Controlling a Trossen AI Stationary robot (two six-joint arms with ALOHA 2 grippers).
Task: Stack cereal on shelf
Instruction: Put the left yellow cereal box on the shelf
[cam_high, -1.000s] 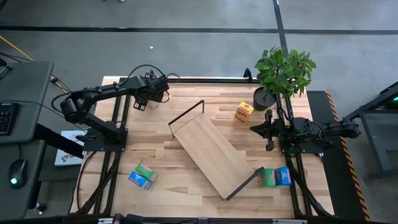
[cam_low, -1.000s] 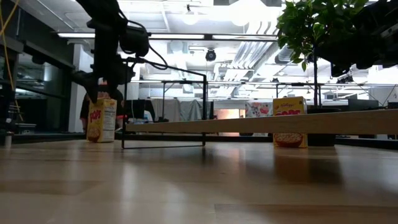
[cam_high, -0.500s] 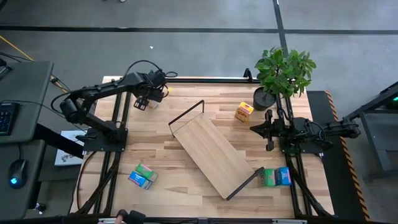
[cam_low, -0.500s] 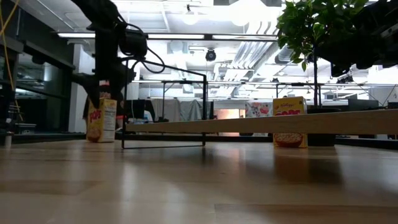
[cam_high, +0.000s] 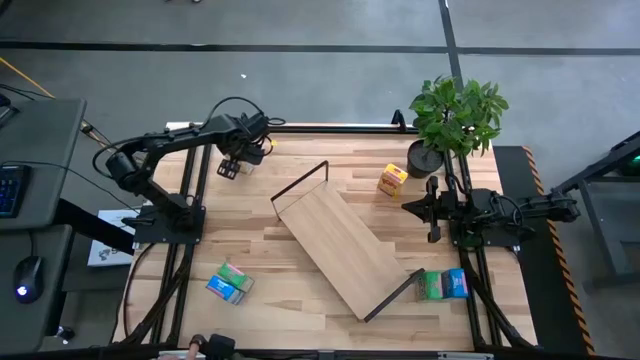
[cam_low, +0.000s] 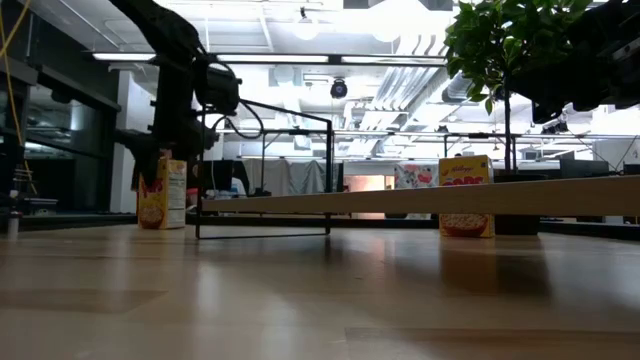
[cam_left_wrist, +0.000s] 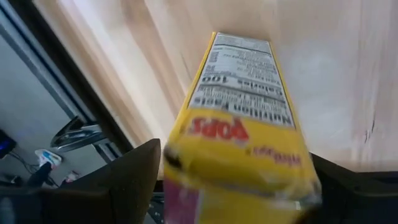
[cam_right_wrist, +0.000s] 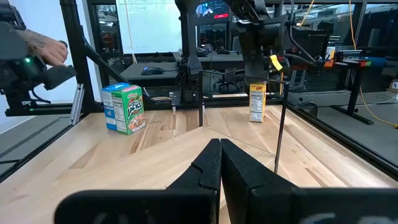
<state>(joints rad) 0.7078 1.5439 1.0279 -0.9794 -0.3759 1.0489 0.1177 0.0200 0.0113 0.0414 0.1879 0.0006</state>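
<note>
A yellow cereal box (cam_low: 163, 193) stands upright on its base at the table's far left (cam_high: 264, 146). My left gripper (cam_low: 160, 165) hangs over it, open and pointing steeply down, one finger (cam_left_wrist: 134, 177) on each side of the box's top (cam_left_wrist: 239, 134). The shelf (cam_high: 345, 245), a light-wood board with black wire ends, lies slantwise mid-table. A second yellow box (cam_high: 392, 180) stands beside the plant pot. Green and blue boxes lie near left (cam_high: 230, 283) and near right (cam_high: 443, 284). My right gripper (cam_right_wrist: 219, 149) waits shut at the table's right (cam_high: 410, 207). My left gripper comes at the yellow box from above with its fingers beside the box's upper end (cam_left_wrist: 186, 155). Whether the fingers touch the box's sides, I cannot tell. The box stands on the table.
A potted plant (cam_high: 455, 120) stands at the far right corner. A person's hand (cam_right_wrist: 50, 51) shows beyond the table in the right wrist view. Bare wood lies between the shelf and the table's near left.
My left gripper has sunk onto the yellow box and tipped further downward; its fingers, which were above the box top, now stand at either side of it. The gap between the fingers looks the same.
</note>
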